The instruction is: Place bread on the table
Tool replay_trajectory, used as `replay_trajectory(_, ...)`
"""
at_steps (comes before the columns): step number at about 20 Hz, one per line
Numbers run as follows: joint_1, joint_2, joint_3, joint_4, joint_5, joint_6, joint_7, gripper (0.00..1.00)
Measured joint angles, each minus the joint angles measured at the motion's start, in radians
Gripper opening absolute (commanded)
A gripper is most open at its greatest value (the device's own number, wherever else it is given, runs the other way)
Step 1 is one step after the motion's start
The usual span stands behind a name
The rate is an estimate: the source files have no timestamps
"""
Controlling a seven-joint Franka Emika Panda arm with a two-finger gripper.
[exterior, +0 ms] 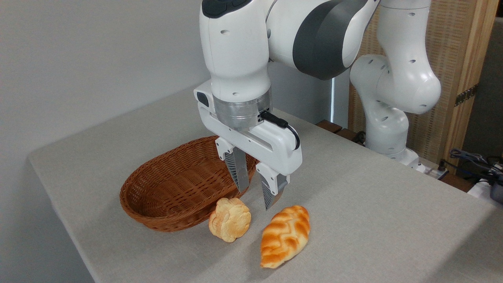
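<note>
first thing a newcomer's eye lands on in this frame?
Probably the big white arm filling the upper middle, its hand open and empty, fingertips hanging just above the table. Next, the glossy golden braided bread lying on the cloth at lower centre, just below and right of the hand. Left of it a pale round roll sits against the front rim of the brown wicker basket, which looks empty.

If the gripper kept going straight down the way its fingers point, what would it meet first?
Probably bare table, in the gap between the round roll and the braided bread. The gripper is open and empty; depth is uncertain.
</note>
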Motion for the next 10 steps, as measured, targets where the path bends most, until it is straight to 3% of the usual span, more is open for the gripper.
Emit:
replay_trajectory(1,-0.001,0.000,0.000,0.003,0.000,0.000,0.000,0.86)
replay_trajectory(3,-0.002,-0.002,-0.006,0.015,-0.002,0.008,0.000,0.98)
replay_trajectory(10,-0.017,-0.009,-0.130,0.060,-0.031,0.123,-0.003,1.00)
